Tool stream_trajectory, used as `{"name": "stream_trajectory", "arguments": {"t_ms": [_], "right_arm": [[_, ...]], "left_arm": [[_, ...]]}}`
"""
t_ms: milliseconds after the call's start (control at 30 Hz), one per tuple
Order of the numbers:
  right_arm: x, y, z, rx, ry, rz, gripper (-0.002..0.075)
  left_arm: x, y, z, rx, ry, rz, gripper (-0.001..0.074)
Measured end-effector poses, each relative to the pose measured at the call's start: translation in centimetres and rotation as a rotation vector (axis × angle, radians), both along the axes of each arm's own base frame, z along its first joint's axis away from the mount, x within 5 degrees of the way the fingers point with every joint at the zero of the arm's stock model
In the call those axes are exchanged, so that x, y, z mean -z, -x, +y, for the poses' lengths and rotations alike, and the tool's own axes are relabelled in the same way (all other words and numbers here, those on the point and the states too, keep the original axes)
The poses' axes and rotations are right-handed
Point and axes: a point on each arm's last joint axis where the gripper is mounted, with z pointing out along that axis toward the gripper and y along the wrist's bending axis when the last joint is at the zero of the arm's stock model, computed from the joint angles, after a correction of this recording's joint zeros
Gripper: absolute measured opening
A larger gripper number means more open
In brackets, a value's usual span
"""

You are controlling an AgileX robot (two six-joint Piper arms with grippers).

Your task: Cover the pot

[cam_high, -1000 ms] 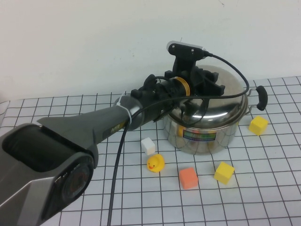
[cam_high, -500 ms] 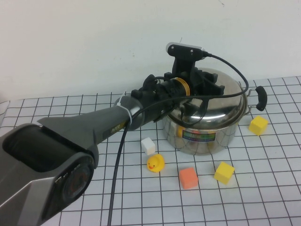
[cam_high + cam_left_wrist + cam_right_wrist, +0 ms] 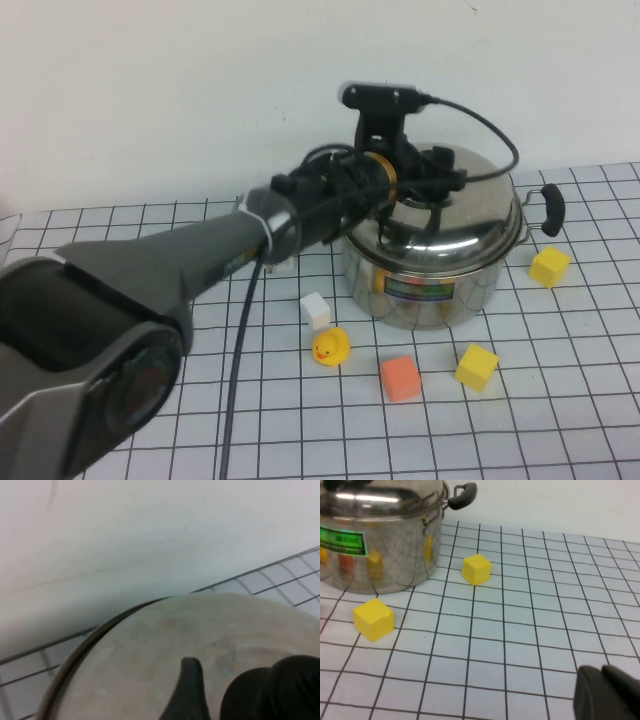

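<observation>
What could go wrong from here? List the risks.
1. The left gripper sits at the knob on top of the lid, which rests on the pot. A sideways pull-off might drag the lid askew.
2. The left arm reaches past the white cube and rubber duck; retracting could knock them.
3. The right gripper, low over the table, poses little risk.

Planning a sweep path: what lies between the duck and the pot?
In the high view, nothing lies between the duck and the pot. Left gripper is on the lid; right gripper stays low.
</observation>
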Motion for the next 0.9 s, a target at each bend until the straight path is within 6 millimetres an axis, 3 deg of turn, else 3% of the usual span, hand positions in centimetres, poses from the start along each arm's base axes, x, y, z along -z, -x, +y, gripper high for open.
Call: {"name": "stream_trajectory", "arguments": {"t_ms": [167, 400, 633, 733, 800, 900], "right_arm": [[0.0, 0.0, 0.0, 0.0, 0.0, 0.0, 0.0009], [0.0, 0.0, 0.0, 0.0, 0.0, 0.0, 0.0009], [0.0, 0.0, 0.0, 0.0, 0.0, 0.0, 0.0009], [0.0, 0.0, 0.0, 0.0, 0.0, 0.0, 0.0009], [0.0, 0.0, 0.0, 0.0, 0.0, 0.0, 0.0009], [0.0, 0.0, 0.0, 0.0, 0.0, 0.0, 0.0009]], "left_arm": [[-3.7, 0.8, 1.6, -0.084, -0.072, 0.013, 0.0493], [-9.4, 2.3, 3.3, -0.138, -0.086, -0.044, 0.0322], [-9.3, 2.4, 3.6, -0.165, -0.102, -0.015, 0.0254], [-9.6, 2.5, 3.7, -0.17, -0.087, -0.014, 0.0114], [-10.9, 2.9, 3.9, -0.173, -0.067, -0.033, 0.0049], [-14.0, 4.0, 4.7, -0.178, -0.034, -0.08, 0.0015]]}}
